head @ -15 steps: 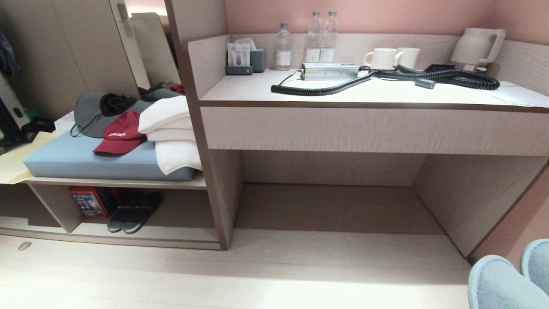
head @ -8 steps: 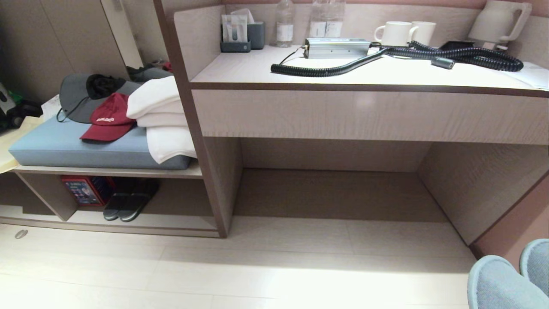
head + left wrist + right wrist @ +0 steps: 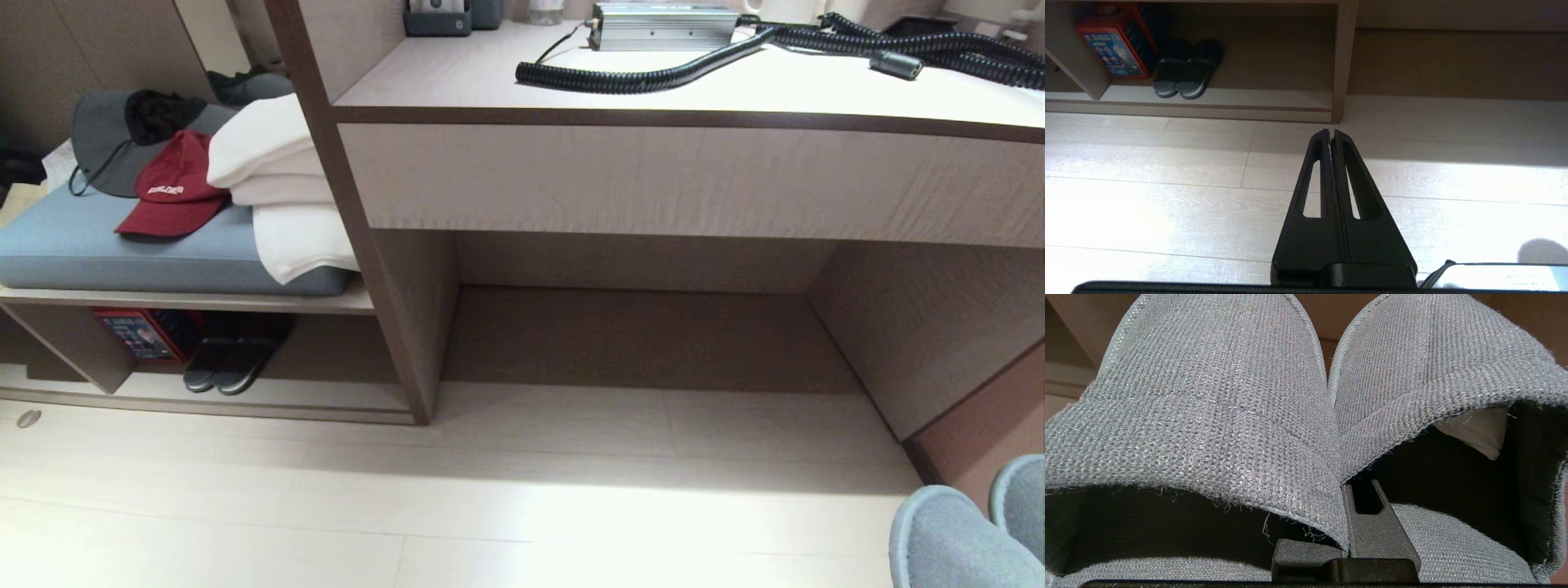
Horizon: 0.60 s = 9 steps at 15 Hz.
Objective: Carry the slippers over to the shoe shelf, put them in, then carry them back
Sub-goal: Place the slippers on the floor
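Right tool [image 3: 1345, 522] gripping slippers [image 3: 1216, 404].

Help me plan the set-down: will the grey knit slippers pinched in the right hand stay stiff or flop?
Probably floppy: the grey knit slippers look like thin fabric, and their uppers sag and fray at the edges around the right hand. Likely light, since one pinch carries both. The textured knit should resist slipping.

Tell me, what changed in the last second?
Only the camera tipped downward, so the desk slid up the picture. Nothing itself moved: the right hand still holds the pale slippers, the dark slides sit in the shoe shelf, the left hand stays shut.
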Tool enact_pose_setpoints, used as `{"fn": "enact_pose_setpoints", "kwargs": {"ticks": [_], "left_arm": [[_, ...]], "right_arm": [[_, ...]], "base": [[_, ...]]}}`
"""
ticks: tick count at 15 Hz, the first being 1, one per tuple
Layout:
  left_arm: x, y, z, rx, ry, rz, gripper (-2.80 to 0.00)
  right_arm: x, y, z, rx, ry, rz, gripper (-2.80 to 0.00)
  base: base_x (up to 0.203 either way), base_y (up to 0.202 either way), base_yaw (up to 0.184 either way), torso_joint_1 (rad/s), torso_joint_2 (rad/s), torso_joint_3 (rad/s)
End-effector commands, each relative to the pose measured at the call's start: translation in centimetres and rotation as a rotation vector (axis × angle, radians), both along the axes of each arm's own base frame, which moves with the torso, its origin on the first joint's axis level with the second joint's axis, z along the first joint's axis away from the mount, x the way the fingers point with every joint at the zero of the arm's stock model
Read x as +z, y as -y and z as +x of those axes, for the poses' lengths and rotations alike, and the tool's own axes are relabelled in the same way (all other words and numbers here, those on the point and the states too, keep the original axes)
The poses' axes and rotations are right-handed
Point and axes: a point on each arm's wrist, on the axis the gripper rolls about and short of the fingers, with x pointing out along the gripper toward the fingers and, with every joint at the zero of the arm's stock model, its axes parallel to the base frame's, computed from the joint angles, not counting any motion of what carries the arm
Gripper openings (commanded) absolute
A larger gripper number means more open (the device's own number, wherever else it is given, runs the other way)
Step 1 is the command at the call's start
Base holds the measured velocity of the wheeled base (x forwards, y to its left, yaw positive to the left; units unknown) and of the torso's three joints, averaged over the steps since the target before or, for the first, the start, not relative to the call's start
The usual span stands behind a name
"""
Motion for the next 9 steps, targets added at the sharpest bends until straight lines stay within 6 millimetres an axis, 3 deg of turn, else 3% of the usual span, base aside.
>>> {"fn": "enact_pose_setpoints", "kwargs": {"ticks": [1,9], "left_arm": [[-0.04,0.00,0.02,0.001,-0.002,-0.001,-2.80],[-0.04,-0.01,0.01,0.001,-0.001,-0.002,-2.80]], "right_arm": [[0.01,0.00,0.01,0.000,-0.001,-0.001,-2.80],[0.01,0.00,0.00,0.002,0.000,-0.003,-2.80]], "base": [[0.000,0.000,0.000,0.004,0.00,-0.199],[0.000,0.000,0.000,0.005,0.00,-0.195]]}}
